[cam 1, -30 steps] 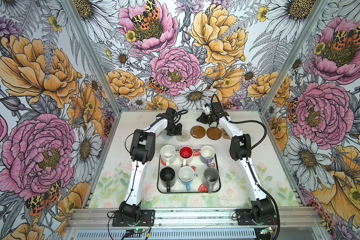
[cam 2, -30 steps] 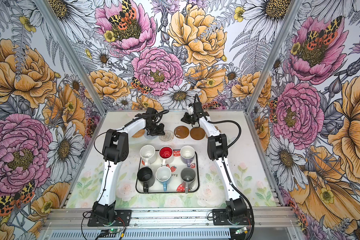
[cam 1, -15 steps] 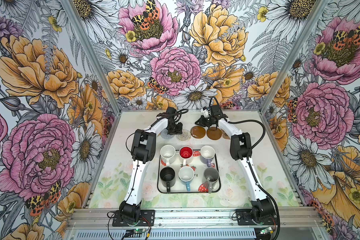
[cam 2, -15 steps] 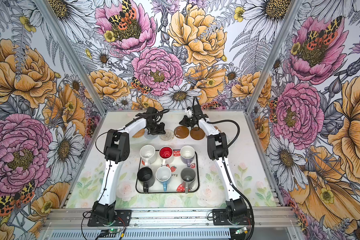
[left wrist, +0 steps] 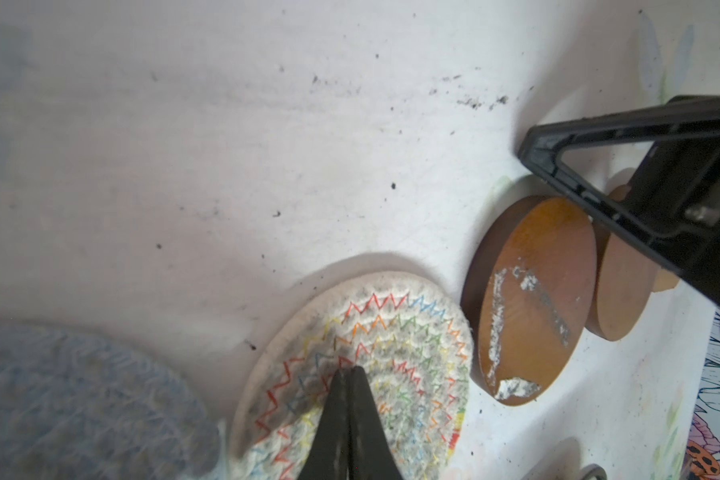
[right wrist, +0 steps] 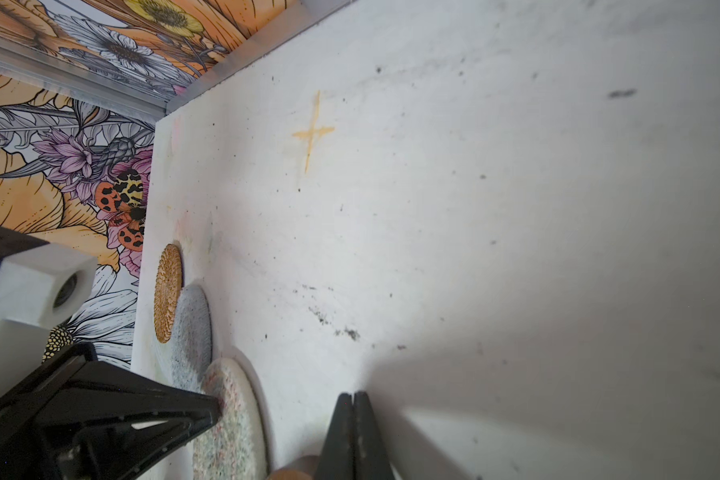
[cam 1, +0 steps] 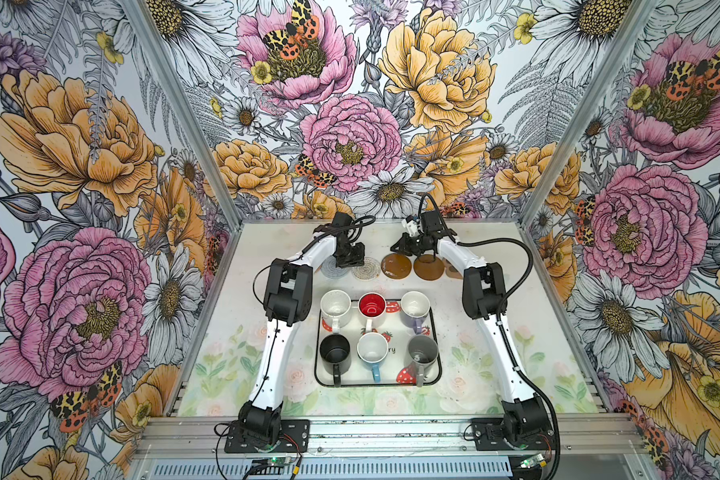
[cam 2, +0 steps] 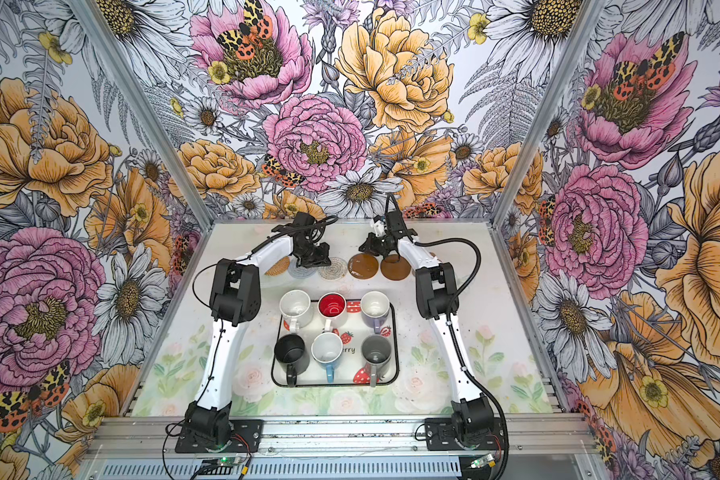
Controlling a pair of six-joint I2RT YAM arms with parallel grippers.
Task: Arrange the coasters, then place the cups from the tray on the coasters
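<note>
The surface [cam 1: 516, 332], white with faint flower prints, fills the booth floor. Read it as a clock face in both top views, with 12 at the back wall. The left arm [cam 1: 283, 291] rises from 7 and the right arm [cam 1: 485, 286] from 5, and both reach toward 12.

The tray [cam 1: 438, 357] lies at the centre, a little toward 6. It holds all six cups upright in two rows of three. Back row, from 9 to 3:
- white cup [cam 1: 336, 303]
- red-inside cup [cam 1: 372, 304]
- lavender cup [cam 1: 415, 302]

Front row, from 9 to 3:
- black cup [cam 1: 335, 348]
- blue cup [cam 1: 372, 346]
- grey cup [cam 1: 422, 348]

The coasters lie past the tray toward 12, close together in a line. From 9 to 3:
- rattan coaster [cam 2: 278, 266]
- blue-grey coaster [cam 1: 329, 268]
- rope coaster [cam 1: 366, 269], white with coloured zigzag stitching
- scuffed disc [cam 1: 396, 265]
- plain disc [cam 1: 429, 268]

A tan bit [left wrist: 666, 283] shows beyond the plain disc, mostly hidden.

The left jaws are fully closed and hold nothing, with their tips at the middle of the rope coaster. I cannot tell whether they press on it. The right jaws are closed and empty too, with their tips over bare surface just at 12 of the scuffed disc.
</note>
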